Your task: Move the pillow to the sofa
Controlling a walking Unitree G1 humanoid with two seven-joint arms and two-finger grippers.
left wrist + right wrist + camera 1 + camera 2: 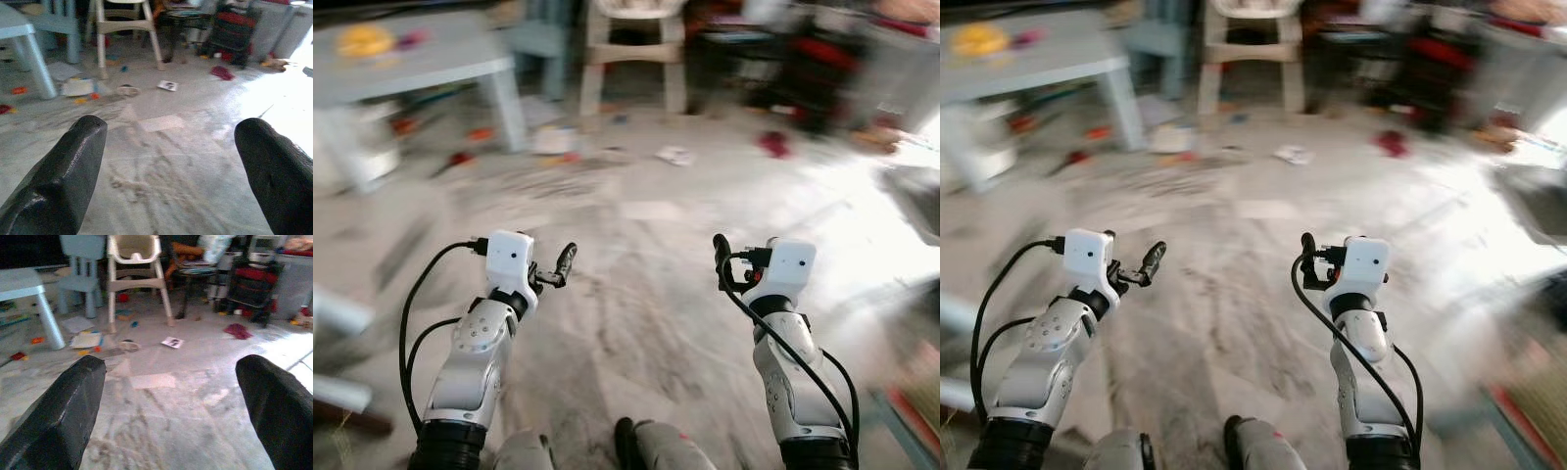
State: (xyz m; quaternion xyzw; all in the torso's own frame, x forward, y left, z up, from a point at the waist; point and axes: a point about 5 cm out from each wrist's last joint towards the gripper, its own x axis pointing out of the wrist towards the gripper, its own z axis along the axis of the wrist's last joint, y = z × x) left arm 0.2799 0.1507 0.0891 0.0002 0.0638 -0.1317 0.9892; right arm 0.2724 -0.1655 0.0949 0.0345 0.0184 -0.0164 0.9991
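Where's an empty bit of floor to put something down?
The bare patch is the marble floor just ahead of the left gripper and right gripper, both open. Farther on it gets crowded: toys and papers lie around the blue table and high chair.

The floor (636, 294) looks like polished marbled stone, glossy where light hits. Both arms wear smooth silver metal with white plastic wrist housings. The left gripper (171, 161) has matt, finely textured black fingers (68, 171). The high chair (134, 264) looks like smooth plastic.
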